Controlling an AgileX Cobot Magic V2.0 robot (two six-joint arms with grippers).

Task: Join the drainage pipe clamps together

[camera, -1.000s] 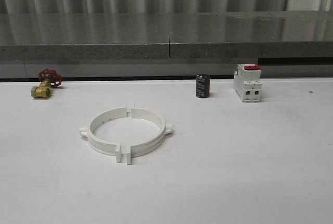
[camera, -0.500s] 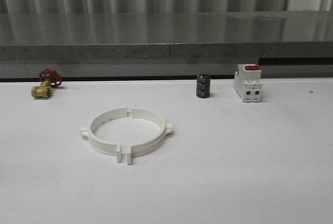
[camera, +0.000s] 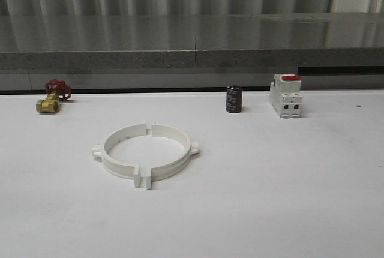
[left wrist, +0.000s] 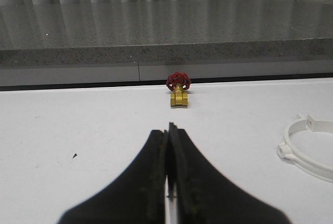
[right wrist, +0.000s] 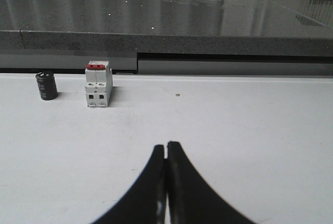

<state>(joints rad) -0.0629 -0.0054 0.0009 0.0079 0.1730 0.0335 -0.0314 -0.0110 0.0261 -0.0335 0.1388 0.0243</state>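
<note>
I see the two drainage pipe clamps point(camera: 146, 153) lying flat on the table point(camera: 288, 186) left of centre, end tabs meeting near and far so the halves form a ring with a thin seam, its joint line running near-to-far; the left gripper point(left wrist: 167, 146) sits nearer, the ring off to its right, the right gripper point(right wrist: 166, 153) well apart. Both pairs of fingers are pressed together, holding nothing; nothing differs from a second ago.

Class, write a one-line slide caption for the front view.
Two white plastic half-ring clamps meet as a ring on the white table.
</note>
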